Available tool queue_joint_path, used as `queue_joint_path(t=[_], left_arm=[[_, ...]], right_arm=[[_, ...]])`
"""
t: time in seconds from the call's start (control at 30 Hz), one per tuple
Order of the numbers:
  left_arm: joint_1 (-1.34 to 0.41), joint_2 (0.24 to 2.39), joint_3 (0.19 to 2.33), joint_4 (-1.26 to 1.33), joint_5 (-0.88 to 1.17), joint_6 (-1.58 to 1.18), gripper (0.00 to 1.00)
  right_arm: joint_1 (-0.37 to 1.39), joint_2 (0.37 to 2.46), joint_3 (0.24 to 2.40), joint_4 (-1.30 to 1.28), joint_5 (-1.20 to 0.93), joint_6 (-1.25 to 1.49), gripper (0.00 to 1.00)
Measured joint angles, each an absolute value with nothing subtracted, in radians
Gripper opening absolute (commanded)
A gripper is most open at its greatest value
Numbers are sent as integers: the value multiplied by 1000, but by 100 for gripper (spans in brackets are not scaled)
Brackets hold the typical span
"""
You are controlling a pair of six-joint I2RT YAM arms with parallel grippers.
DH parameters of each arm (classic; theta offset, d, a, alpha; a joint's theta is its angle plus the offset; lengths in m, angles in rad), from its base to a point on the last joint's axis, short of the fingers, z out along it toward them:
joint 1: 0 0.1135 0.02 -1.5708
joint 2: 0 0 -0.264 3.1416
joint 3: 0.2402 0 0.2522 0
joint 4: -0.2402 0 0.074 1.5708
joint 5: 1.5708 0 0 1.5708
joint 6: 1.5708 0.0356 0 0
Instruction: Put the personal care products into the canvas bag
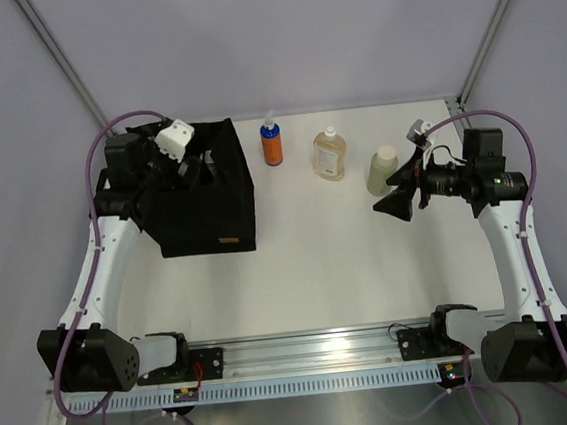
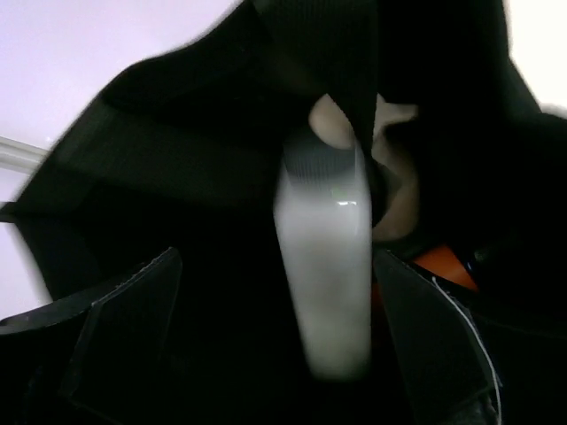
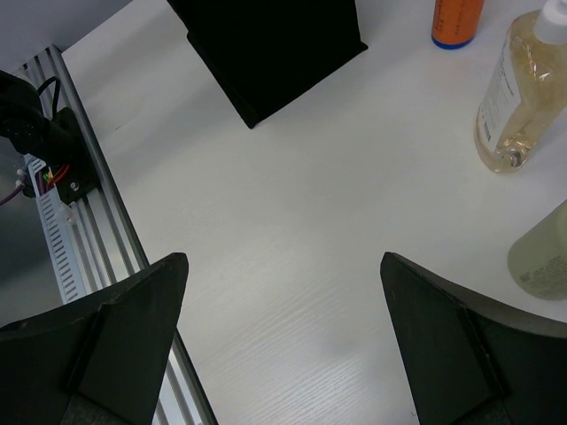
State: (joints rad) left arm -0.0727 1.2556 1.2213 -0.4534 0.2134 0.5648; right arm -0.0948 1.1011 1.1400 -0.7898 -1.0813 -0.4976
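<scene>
- Over the canvas bag, the left fingers stand wide apart; a blurred pale bottle is down in the bag below them, touching neither.
- The right fingers, wide open and empty, are nearest the upright pale green bottle, just beside them on the surface.

Bright, even light, soft shadows on the table; left wrist view dark, motion-blurred.
</scene>
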Motion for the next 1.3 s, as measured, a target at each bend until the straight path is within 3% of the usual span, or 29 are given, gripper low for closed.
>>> queue_joint_path(t=[0.3,0.63,0.87,1.1,1.3], left_arm=[[-72,1178,1242,-388,215,468,99],[-70,947,1305,-377,258,-42,99],[-70,710,1060,-309,497,-245,99],[-73,583,764,-245,706,-379,99],[-130,582,679,-233,769,-415,99]], right_arm=[[-113,1113,1123,-778,-1051,-496,99],[-111,1143,1096,-662,-765,-343,100],[-39,1154,1109,-527,-409,-205,99],[-2,1292,1187,-470,-315,-156,100],[36,1426,1219,-424,-278,-136,99]])
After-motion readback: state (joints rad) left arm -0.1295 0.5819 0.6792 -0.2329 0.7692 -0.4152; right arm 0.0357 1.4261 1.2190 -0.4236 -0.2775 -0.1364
